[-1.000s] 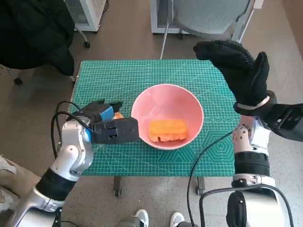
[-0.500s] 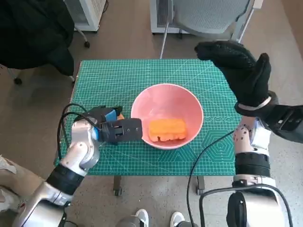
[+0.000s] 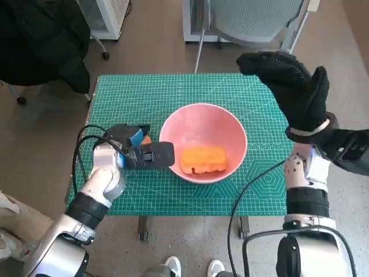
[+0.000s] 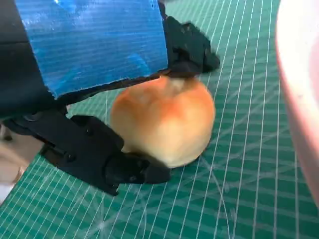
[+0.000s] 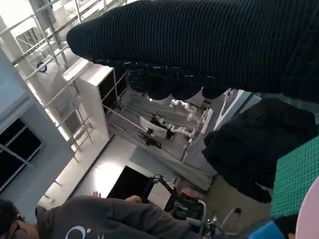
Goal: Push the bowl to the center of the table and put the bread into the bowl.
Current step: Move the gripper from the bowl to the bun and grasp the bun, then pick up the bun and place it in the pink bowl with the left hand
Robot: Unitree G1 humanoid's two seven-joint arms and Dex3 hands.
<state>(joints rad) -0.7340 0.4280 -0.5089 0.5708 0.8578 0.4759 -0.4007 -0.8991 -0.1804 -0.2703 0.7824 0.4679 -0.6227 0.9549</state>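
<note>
Gripping a bread roll (image 4: 162, 124), my left hand (image 3: 135, 151) sits just beside the bowl (image 3: 203, 142). Lifting carelessly could knock that rim or drop the roll. My right hand (image 3: 294, 86) hovers spread, holding nothing.

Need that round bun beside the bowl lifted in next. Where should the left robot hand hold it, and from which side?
Grip the round bun across its widest middle, coming from above on the side away from the pink bowl. It sits dome-up on the green mat, and the left robot hand already straddles it, fingers on opposite flanks. The bowl rim crowds its other side.
</note>
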